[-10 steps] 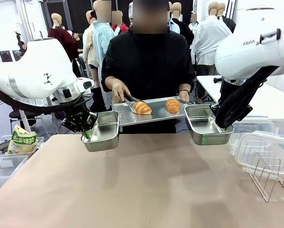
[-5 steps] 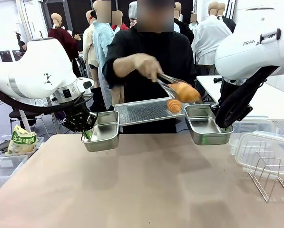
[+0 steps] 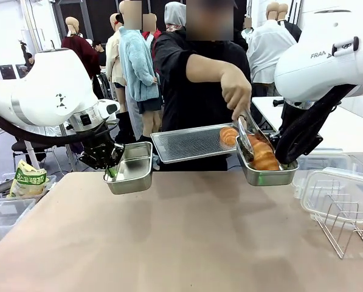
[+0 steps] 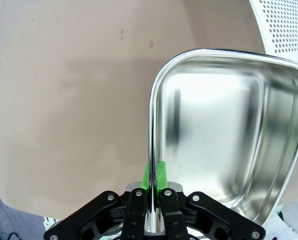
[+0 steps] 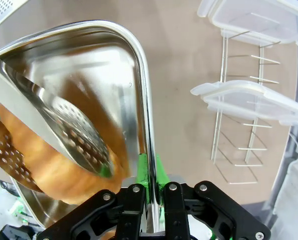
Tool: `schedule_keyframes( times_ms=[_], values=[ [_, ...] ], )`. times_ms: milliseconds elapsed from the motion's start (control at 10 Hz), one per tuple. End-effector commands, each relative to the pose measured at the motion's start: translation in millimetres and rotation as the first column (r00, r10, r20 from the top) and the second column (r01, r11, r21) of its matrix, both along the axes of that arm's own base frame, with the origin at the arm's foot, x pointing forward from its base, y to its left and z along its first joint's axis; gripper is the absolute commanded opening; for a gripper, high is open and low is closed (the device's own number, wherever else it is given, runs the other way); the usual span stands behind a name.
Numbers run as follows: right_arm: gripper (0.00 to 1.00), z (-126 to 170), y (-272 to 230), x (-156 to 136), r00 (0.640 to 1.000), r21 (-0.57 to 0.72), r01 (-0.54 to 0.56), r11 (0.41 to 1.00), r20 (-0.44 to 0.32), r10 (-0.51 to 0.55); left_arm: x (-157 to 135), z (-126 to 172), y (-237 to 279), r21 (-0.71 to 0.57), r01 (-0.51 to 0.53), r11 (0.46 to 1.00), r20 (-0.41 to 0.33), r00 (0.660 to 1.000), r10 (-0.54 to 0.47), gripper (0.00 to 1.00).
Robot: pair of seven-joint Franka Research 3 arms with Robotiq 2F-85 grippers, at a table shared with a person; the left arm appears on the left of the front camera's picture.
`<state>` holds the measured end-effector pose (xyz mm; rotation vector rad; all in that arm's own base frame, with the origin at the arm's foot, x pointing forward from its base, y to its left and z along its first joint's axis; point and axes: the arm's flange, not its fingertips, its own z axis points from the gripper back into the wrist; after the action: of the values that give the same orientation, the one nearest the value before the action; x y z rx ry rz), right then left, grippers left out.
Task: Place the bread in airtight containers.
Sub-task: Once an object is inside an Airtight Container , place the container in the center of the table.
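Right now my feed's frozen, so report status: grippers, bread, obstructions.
Left gripper shut on rim of empty left tin. Right gripper shut on rim of right tin. Person's tongs setting croissant inside; second croissant on tray.

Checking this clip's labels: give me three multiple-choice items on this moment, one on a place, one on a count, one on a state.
1. Where is the croissant in the tongs? A on the table; B in the right tin; C on the rack.
2. How many croissants lie on the tray? A none; B one; C two.
3. The left tin is: A empty; B lidded; C holding a croissant.
Answers: 1 B, the tongs hold it inside that tin; 2 B, a single croissant sits at the tray's end nearest the right tin; 3 A, the left wrist view shows bare steel inside.
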<state>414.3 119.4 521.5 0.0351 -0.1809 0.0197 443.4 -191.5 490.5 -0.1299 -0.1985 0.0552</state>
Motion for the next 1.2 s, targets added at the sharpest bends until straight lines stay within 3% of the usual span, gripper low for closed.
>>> schedule_keyframes(
  times_ms=[0,1100],
  values=[
    [0.0,1.0,-1.1,-2.9,1.0,-0.003,0.01,1.0,0.005,-0.01,0.6,2.9,-0.1,0.007,0.004,1.0,0.016,1.0,-0.004,0.0],
    [0.0,1.0,-1.1,-2.9,1.0,-0.003,0.01,1.0,0.005,-0.01,0.6,2.9,-0.1,0.007,0.004,1.0,0.016,1.0,-0.004,0.0]
  ],
)
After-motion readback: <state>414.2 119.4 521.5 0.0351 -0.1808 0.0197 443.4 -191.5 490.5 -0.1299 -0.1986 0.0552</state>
